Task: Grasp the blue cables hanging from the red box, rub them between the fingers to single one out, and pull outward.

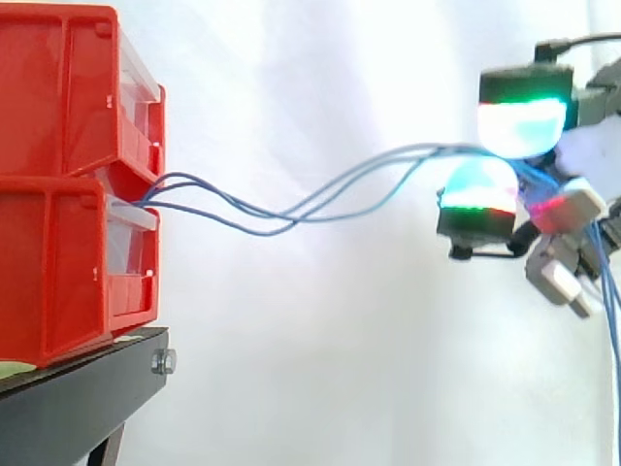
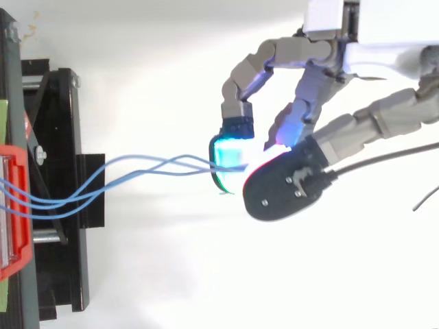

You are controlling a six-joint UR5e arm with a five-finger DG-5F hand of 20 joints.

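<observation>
Three blue cables (image 1: 291,209) come out of the gap between the stacked red boxes (image 1: 68,184) at the left and run rightward through the air. They cross one another midway (image 2: 164,166) and end between the glowing pads of my hand (image 2: 329,140). The hand sits well to the right of the boxes, its fingers and thumb curled and pinching the cables between a cyan-green pad (image 1: 522,121) above and another pad (image 1: 477,194) below. Behind the pinch, the cables' loose ends (image 1: 611,291) drop down at the right edge of the side view.
The red boxes stand on a black stand (image 1: 87,388) at the left, with a bolt (image 1: 163,363) at its edge. A white curtain fills the background. Open air lies between boxes and hand.
</observation>
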